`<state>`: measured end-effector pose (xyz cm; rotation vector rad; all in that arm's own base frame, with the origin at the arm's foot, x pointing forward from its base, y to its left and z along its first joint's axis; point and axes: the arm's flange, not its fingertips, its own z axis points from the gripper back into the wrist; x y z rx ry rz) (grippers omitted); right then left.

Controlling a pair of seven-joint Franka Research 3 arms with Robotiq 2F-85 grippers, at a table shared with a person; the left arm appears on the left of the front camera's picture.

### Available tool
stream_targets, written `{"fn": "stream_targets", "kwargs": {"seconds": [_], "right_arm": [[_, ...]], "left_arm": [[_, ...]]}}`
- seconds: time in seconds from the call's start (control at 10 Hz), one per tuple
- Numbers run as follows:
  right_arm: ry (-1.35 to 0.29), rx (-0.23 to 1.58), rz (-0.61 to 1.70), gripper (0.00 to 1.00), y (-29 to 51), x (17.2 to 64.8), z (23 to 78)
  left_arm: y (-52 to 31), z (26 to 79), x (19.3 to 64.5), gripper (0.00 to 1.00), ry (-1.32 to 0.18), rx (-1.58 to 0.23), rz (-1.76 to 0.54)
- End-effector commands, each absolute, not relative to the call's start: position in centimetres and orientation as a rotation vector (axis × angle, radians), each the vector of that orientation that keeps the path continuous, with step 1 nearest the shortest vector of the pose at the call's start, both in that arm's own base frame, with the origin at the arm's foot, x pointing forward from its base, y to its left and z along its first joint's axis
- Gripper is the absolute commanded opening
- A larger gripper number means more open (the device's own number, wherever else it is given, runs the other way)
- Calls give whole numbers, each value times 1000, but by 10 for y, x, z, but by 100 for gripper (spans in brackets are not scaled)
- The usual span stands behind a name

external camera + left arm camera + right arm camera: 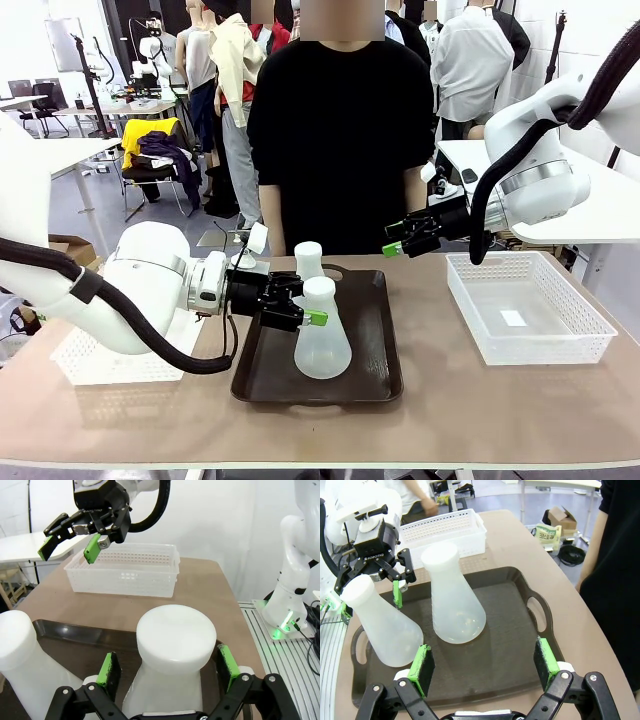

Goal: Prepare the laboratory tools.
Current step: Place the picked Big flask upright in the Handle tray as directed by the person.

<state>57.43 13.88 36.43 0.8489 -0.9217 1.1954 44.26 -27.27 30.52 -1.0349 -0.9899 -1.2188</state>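
Note:
Two frosted-white conical flasks stand upright on the dark brown tray point(375, 375): a near flask point(322, 340) and a far flask point(308, 260). My left gripper point(304, 301) is open, its green pads point(108, 669) on either side of the near flask's neck point(176, 635), not closed on it. In the right wrist view the left gripper point(366, 599) stands around the near flask point(382, 627), with the far flask point(455, 600) beside it. My right gripper point(405, 241) hangs open above the tray's far right corner. Its pads point(422, 664) are spread over the tray point(505, 610), holding nothing.
A white mesh basket point(530, 310) sits on the table to the right of the tray, and another point(95, 362) lies at the left under my left arm. A person in black point(340, 130) stands at the far edge behind the tray.

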Motion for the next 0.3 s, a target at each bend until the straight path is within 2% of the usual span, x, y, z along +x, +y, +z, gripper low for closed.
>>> {"fn": "stream_targets", "kwargs": {"seconds": [0.0,0.2], "right_arm": [[-916,849,1200,100,139,575,364],[-916,849,1200,100,139,575,364]], "left_arm": [[-273,306,443,100,-1003,-1029,-1229],[-273,306,443,100,-1003,-1029,-1229]]}}
